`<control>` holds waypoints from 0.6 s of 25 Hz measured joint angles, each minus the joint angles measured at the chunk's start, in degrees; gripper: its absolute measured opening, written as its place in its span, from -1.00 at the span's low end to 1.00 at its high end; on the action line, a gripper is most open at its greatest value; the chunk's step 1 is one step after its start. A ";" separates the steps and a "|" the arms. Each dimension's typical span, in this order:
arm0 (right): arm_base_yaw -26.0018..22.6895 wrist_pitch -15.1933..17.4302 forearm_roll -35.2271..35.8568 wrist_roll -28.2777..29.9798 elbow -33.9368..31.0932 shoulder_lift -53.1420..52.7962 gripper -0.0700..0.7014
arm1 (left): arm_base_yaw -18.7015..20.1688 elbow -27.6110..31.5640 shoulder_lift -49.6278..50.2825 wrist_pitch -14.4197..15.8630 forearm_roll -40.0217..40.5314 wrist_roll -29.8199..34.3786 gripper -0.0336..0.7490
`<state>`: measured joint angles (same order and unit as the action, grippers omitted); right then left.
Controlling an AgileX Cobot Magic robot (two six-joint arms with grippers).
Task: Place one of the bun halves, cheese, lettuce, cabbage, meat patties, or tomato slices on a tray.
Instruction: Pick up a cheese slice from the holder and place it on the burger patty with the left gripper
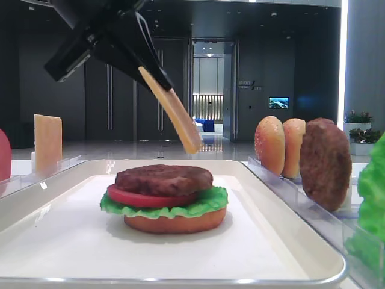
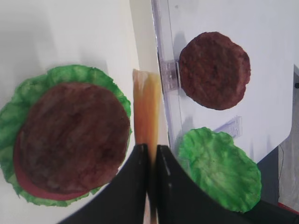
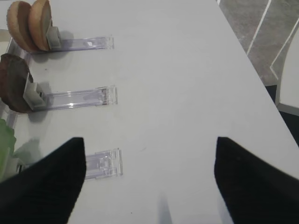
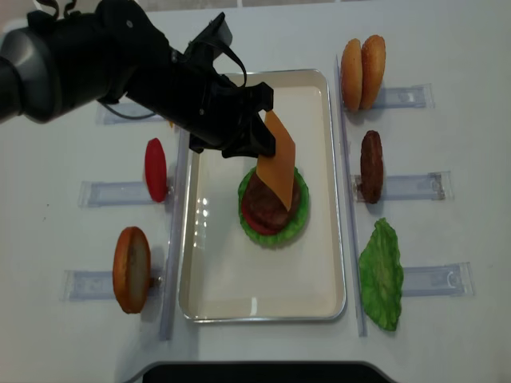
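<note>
My left gripper (image 4: pixel 257 134) is shut on a thin orange cheese slice (image 4: pixel 279 162), which hangs tilted over the stack on the white tray (image 4: pixel 239 279). The stack is a bun half (image 1: pixel 174 224), lettuce (image 1: pixel 210 201), a tomato slice (image 1: pixel 138 198) and a meat patty (image 1: pixel 163 178) on top. In the left wrist view the cheese (image 2: pixel 146 107) sticks out from the shut gripper (image 2: pixel 150 148), just right of the patty (image 2: pixel 74 130). The right gripper (image 3: pixel 149 163) is open over bare table, holding nothing. No cabbage is in view.
Clear racks on the right hold two bun halves (image 4: pixel 362 72), a patty (image 4: pixel 371 166) and a lettuce leaf (image 4: pixel 382 275). On the left stand a tomato slice (image 4: pixel 156 169), a bun half (image 4: pixel 132 269) and another cheese slice (image 1: pixel 48 141). The table edge (image 3: pixel 254 65) is near.
</note>
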<state>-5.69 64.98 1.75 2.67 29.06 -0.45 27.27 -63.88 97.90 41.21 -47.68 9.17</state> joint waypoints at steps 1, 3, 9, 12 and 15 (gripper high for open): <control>0.00 0.00 0.00 0.00 0.00 0.00 0.58 | 0.00 0.47 0.02 -0.08 0.00 0.02 -0.86; 0.00 0.00 0.00 0.00 0.00 0.00 0.58 | 0.00 1.38 0.02 -0.20 0.00 0.02 -0.86; 0.00 0.00 0.00 0.00 0.00 -0.04 0.58 | 0.00 2.17 0.06 -0.20 0.78 0.16 -0.86; 0.00 0.00 0.00 0.00 0.00 -0.04 0.58 | 0.00 2.17 0.06 -0.20 0.98 0.20 -0.86; 0.00 0.00 0.00 0.00 0.00 -0.04 0.58 | 0.00 2.17 0.06 -0.38 1.20 0.20 -0.86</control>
<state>-5.69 64.98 1.75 2.67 29.06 -0.49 27.27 -61.71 97.96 40.82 -46.48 9.37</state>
